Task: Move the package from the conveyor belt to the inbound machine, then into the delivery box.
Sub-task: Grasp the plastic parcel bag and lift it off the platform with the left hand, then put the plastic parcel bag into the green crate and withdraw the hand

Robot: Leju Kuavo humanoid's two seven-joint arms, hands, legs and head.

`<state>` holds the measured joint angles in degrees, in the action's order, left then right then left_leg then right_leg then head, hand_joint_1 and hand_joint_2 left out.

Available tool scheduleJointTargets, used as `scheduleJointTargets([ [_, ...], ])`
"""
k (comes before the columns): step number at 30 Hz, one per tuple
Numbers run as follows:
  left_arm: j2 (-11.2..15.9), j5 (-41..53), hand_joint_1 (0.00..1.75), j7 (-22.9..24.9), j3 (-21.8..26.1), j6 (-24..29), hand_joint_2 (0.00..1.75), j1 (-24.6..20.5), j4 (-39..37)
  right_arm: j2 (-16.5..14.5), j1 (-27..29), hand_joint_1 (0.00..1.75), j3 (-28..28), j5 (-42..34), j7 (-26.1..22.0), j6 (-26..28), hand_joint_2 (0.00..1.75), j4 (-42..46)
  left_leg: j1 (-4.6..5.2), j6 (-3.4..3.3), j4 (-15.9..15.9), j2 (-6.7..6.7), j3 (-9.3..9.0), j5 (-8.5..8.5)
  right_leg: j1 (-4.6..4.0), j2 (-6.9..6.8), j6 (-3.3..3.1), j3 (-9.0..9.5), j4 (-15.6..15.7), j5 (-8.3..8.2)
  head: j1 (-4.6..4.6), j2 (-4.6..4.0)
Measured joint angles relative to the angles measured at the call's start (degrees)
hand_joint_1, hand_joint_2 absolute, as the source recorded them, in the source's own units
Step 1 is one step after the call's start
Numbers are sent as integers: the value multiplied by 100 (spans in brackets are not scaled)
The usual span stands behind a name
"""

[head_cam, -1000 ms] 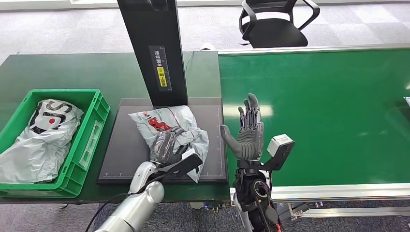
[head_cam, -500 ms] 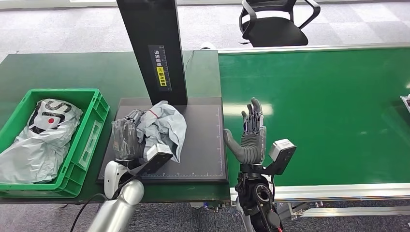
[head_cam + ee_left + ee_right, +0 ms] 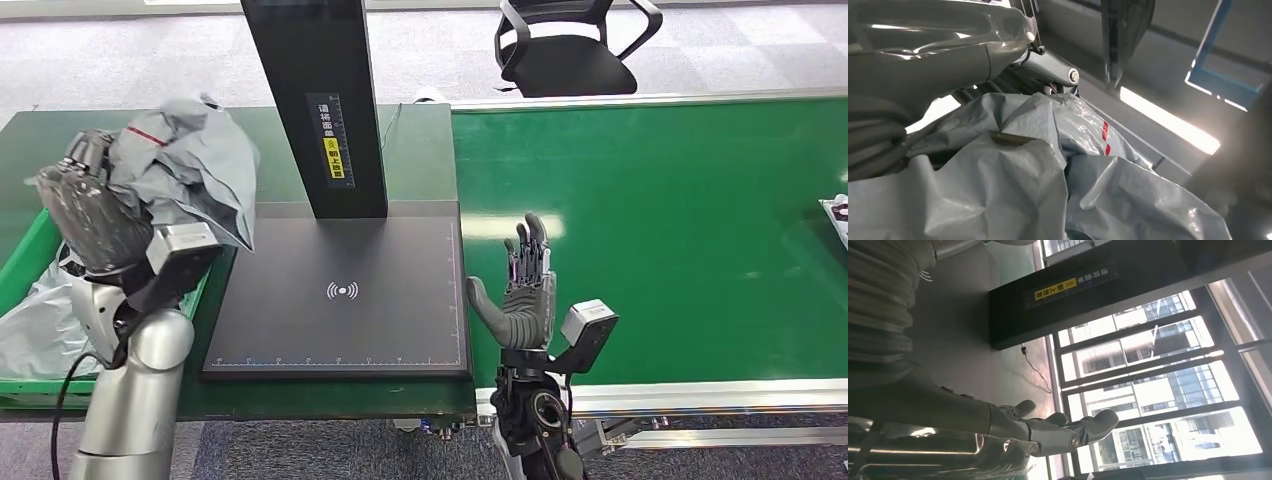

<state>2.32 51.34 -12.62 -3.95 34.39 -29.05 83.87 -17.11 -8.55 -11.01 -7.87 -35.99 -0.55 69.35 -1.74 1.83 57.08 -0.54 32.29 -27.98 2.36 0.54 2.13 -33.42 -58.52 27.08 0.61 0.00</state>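
A grey tiled floor with a black office chair [image 3: 575, 45] lies behind a dark green table [image 3: 150, 140] and a bright green conveyor belt [image 3: 680, 220]. The grey package [image 3: 190, 165], a soft crumpled plastic mailer with a red mark, is lifted in the air over the right side of the green delivery box [image 3: 30, 250], held by the left hand [image 3: 90, 215], whose dark fingers are closed into its folds. Half a second before, this package was lower, over the left side of the flat black scanner plate [image 3: 340, 300] of the inbound machine; now the plate is bare and shows a white wireless sign. Another white and grey bag [image 3: 30, 325] lies in the box. The right hand [image 3: 520, 295] stands upright at the belt edge, fingers spread, holding nothing, as before.
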Motion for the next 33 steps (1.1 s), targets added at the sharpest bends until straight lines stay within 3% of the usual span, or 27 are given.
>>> scheduleJointTargets([
  [5,542,-227,175,341,418,-613,175,-908,-246,0,107,0,23,46,-1,-49,175,146,-1,2,0,-4,0,3,-1,3,-2,-4,-2,-1,2,0],
  [10,1274,-791,175,228,927,-1113,175,-1891,-1428,0,281,0,72,47,-1,-177,175,313,-4,3,-1,-32,1,4,-4,25,-7,-18,-9,-4,1,0],
  [15,1761,-989,175,82,1334,-1150,175,-2237,-2689,0,401,0,136,58,23,-302,175,469,-4,5,-1,-43,6,2,-4,33,-7,-26,-9,-4,2,0],
  [22,1866,-1079,175,-187,1776,-1080,175,-1697,-3481,-22,464,0,187,68,104,-361,175,618,-1,5,-1,-42,14,1,-2,33,-7,-34,-6,-4,3,0],
  [30,1473,-947,173,-284,1998,-1216,175,-550,-3075,-91,479,0,236,71,133,-361,175,636,-2,7,-1,-42,18,0,-2,33,-7,-40,-5,-4,3,0],
  [32,1382,-926,151,-284,2014,-1251,175,-360,-2925,-98,479,0,245,71,140,-361,175,636,-2,7,-1,-42,19,0,-2,33,-7,-39,-5,-4,3,0],
  [33,1343,-919,108,-283,2025,-1282,175,-279,-2844,-99,479,0,250,71,142,-361,175,636,-2,7,-1,-42,19,0,-2,33,-7,-39,-5,-4,3,0],
])
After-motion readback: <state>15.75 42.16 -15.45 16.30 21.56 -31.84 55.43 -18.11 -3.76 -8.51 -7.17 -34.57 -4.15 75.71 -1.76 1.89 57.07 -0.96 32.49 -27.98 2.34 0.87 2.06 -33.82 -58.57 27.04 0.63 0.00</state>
